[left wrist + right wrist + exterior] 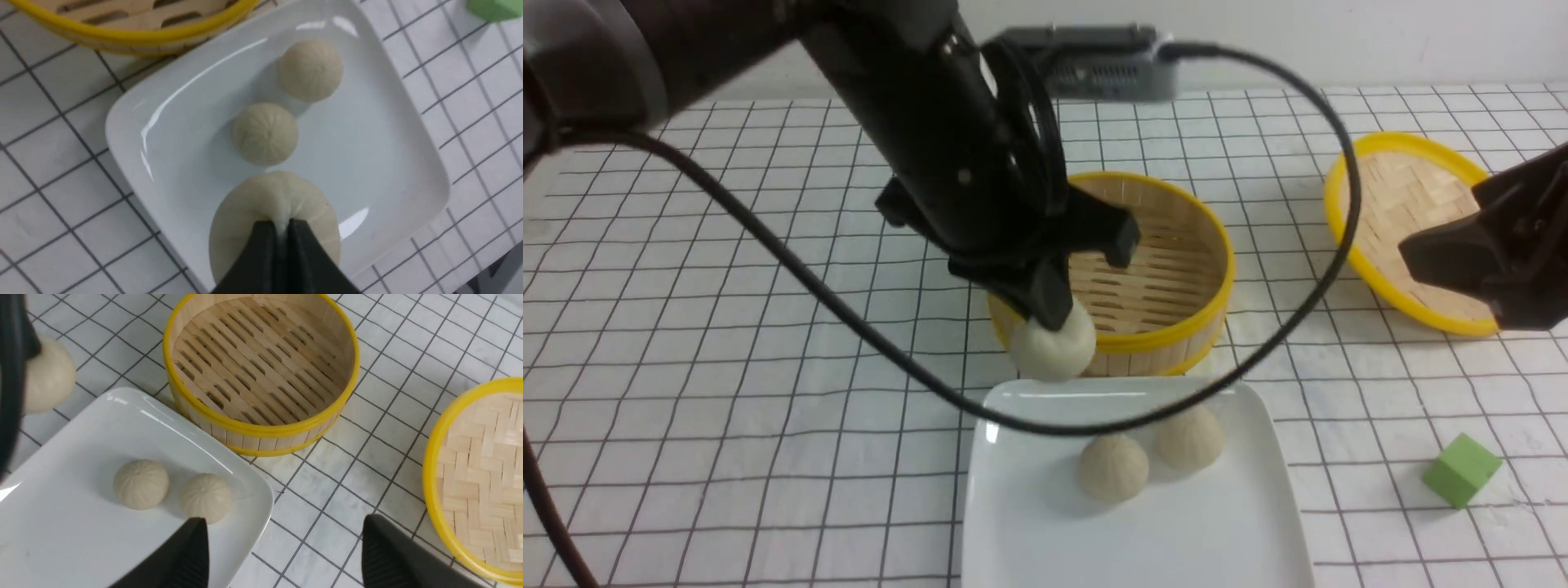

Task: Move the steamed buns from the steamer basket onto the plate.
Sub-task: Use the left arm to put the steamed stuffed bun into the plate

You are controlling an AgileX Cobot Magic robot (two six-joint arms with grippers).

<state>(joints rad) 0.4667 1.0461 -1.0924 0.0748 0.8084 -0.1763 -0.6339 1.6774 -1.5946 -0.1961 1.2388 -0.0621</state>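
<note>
While the left claw (282,227) grips it, one bun (245,216) overhangs the plate (367,143).

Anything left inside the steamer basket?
Nothing: the steamer basket shows only bare slats. In the front view the left arm covers its left edge, but the right wrist view sees that floor too. The left end effector holds the third bun.

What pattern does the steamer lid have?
Pale herringbone weave; the lid shows best in right wrist view.
</note>
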